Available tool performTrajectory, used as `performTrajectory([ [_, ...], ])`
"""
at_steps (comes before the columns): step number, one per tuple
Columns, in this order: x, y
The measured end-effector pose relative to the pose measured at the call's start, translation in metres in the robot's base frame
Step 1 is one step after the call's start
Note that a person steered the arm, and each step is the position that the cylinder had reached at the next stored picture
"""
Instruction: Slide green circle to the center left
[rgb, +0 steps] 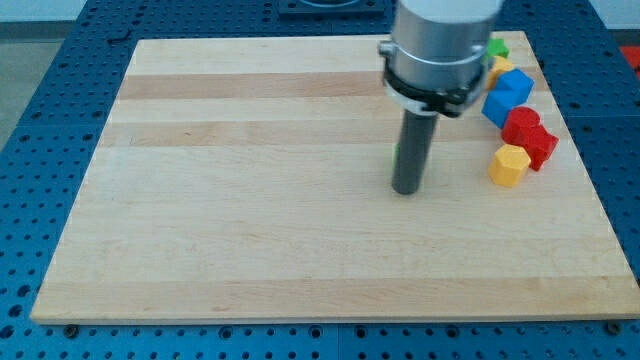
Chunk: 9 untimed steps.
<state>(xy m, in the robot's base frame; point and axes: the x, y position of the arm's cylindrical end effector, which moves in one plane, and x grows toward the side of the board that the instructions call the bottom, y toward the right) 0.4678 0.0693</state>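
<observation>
My tip (405, 190) rests on the wooden board (250, 220), right of its middle. Only a thin green sliver (392, 158) shows at the rod's left edge, just above the tip. It may be the green circle, but its shape is hidden behind the rod. The rod hangs from a grey cylinder at the view's top.
A cluster of blocks lies by the board's right edge: a green block (497, 46) at the top, a yellow block (498, 68), a blue block (508, 94), a red block (528, 135) and a yellow hexagon (509, 165). A blue perforated table surrounds the board.
</observation>
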Motion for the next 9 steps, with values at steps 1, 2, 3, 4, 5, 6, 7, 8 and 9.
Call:
performTrajectory([
  [1,-0.008,-0.019],
  [2,-0.008,0.025],
  [3,0.005,0.053],
  [4,0.014,0.062],
  [5,-0.017,0.062],
  [6,-0.054,0.059],
  [7,-0.059,0.028],
  [8,-0.064,-0.024],
  [9,-0.072,-0.056],
])
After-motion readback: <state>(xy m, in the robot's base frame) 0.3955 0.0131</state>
